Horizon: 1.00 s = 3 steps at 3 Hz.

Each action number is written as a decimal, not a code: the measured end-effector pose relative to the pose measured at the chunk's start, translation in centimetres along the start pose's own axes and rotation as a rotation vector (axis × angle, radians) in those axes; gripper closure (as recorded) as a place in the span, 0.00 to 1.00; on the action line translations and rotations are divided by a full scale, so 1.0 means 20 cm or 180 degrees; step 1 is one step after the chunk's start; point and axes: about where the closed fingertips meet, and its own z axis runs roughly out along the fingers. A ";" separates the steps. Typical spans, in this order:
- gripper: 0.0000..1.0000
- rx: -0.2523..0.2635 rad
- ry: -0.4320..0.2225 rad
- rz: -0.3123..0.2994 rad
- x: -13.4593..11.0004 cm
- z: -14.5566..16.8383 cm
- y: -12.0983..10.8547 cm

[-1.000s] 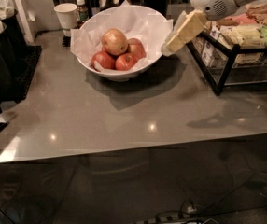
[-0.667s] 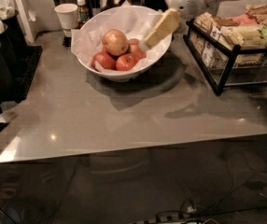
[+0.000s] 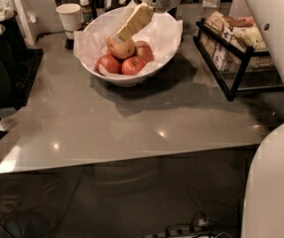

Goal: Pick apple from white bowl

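Observation:
The apple (image 3: pixel 122 48), large, pale yellowish-tan with a reddish blush, sits on top of several smaller red apples (image 3: pixel 132 65) in the white bowl (image 3: pixel 124 80), which is lined with crumpled white paper. The bowl stands at the back middle of the grey counter. My gripper (image 3: pixel 120 36) reaches down from the upper right over the bowl. Its cream tip is above the large apple. The apple still rests in the bowl.
A small white paper cup (image 3: pixel 70 16) and a bottle (image 3: pixel 85 10) stand behind the bowl on the left. A black wire rack (image 3: pixel 230 86) of packaged snacks stands on the right. Dark equipment (image 3: pixel 0 68) lines the left edge. My white arm (image 3: pixel 273 38) crosses the right side.
My gripper has moved left from beside the bowl's right rim, over the bowl, to above the large apple. The apples have not moved.

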 end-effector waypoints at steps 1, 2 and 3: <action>0.16 0.0004 -0.0072 0.0029 0.06 0.06 -0.02; 0.09 -0.0161 -0.0110 0.0100 0.18 0.20 -0.05; 0.07 -0.0299 -0.0121 0.0175 0.29 0.31 -0.07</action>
